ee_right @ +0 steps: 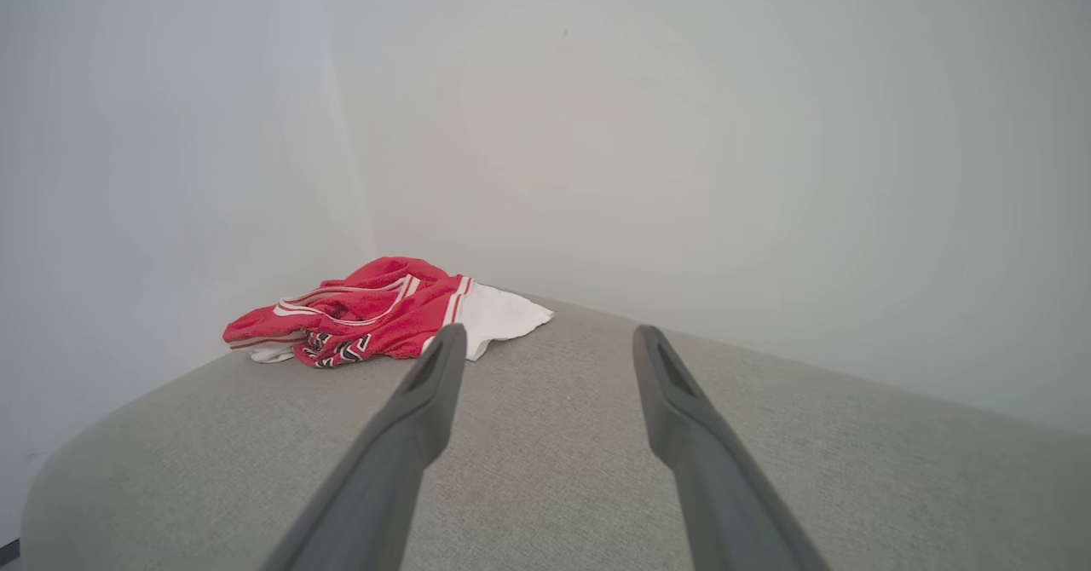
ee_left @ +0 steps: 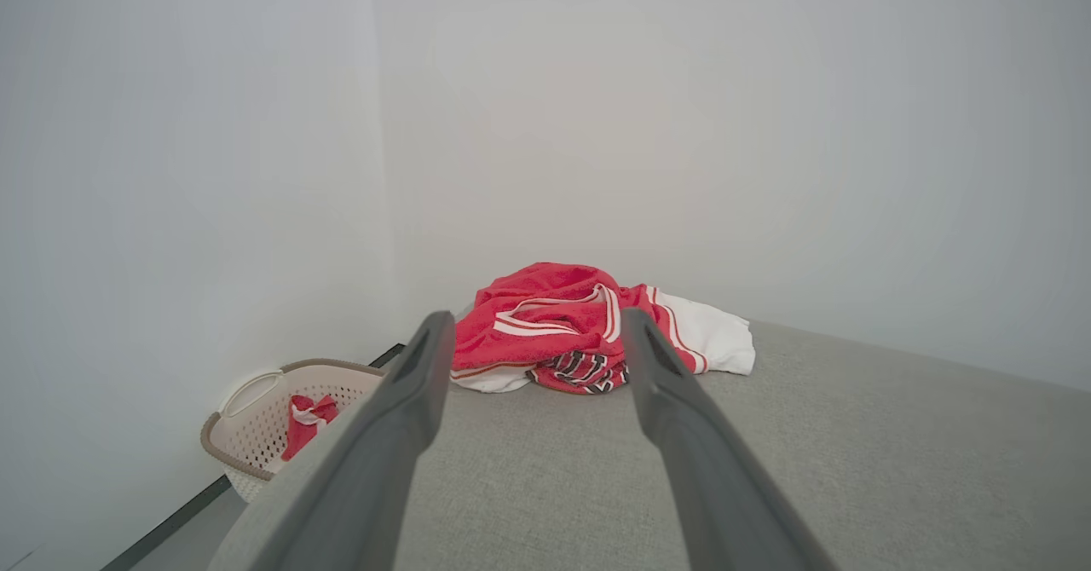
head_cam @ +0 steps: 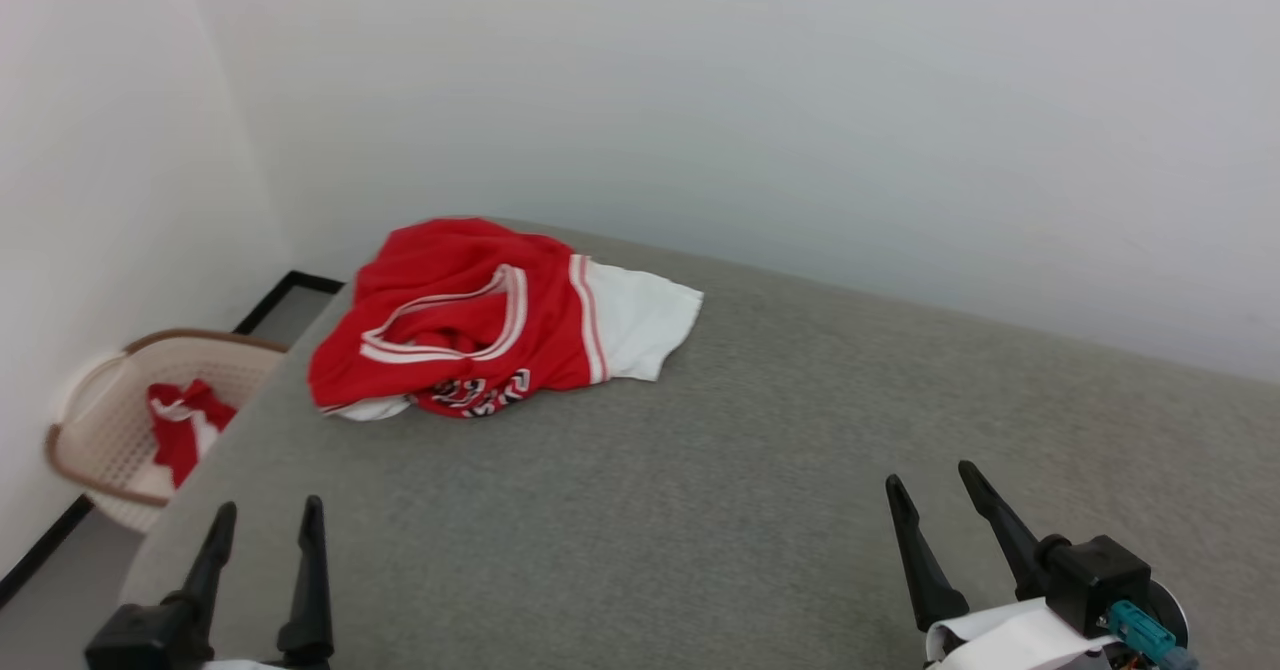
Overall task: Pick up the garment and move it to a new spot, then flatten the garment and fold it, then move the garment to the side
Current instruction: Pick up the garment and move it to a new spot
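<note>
The garment (head_cam: 470,320) lies crumpled at the far left corner of the grey surface (head_cam: 700,470). It is red with a white sleeve stretched out to the right, striped trim, a V-neck and dark lettering at its near edge. My left gripper (head_cam: 270,515) stands open near the front left edge, well short of the garment (ee_left: 554,324), which shows straight ahead between its fingers. At the front right, my right gripper (head_cam: 930,478) is open too, with the garment (ee_right: 375,311) far off to its left. Nothing is between either pair of fingers.
A cream laundry basket (head_cam: 110,420) with a brown rim stands on the floor left of the surface, holding a bunched red-and-white cloth (head_cam: 185,425). White walls close in behind and to the left. The surface's rounded left edge drops to the floor.
</note>
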